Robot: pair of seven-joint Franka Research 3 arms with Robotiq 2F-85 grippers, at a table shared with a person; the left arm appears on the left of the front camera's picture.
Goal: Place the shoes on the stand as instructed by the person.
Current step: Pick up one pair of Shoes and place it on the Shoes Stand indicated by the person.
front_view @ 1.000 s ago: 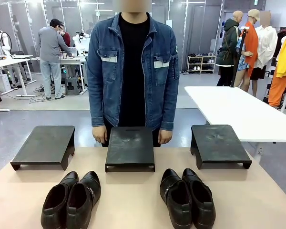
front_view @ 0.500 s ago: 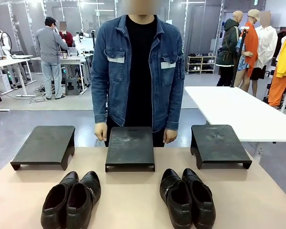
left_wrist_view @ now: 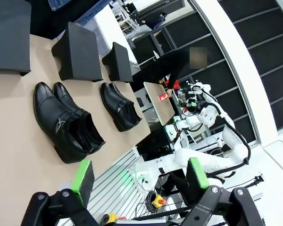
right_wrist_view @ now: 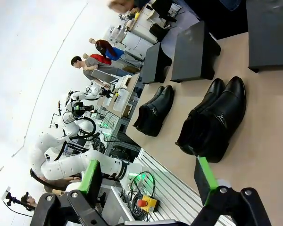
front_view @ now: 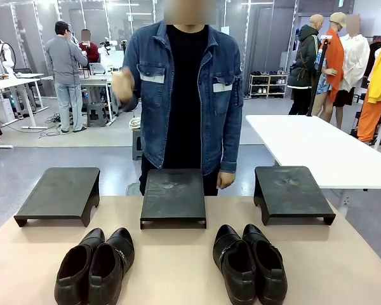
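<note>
Plainly, our left gripper [left_wrist_view: 140, 178] stood with its jaws wide apart and nothing between them, and our right gripper [right_wrist_view: 148, 179] was the same, both near our own side of the table [front_view: 178, 254]. Ahead of each lay a pair of glossy black shoes, toes toward the far side: the left pair [front_view: 95, 264] and the right pair [front_view: 249, 264], which showed a strap across the top. The two shoes of each pair touched, and the pairs lay well apart. Beyond them stood the left stand [front_view: 60, 194], the middle stand [front_view: 173, 196] and the right stand [front_view: 292, 192], none bearing a shoe. The person [front_view: 184, 95] stood behind the middle stand with one hand [front_view: 122, 86] up at chest height, blurred, and the other hand [front_view: 225, 180] low. We judged the step to be reading the instruction, so we thought it best to wait until that hand marked a pair and a stand. We would then send the nearer arm and grip at the heel rim, since glossy leather would likely slip.
</note>
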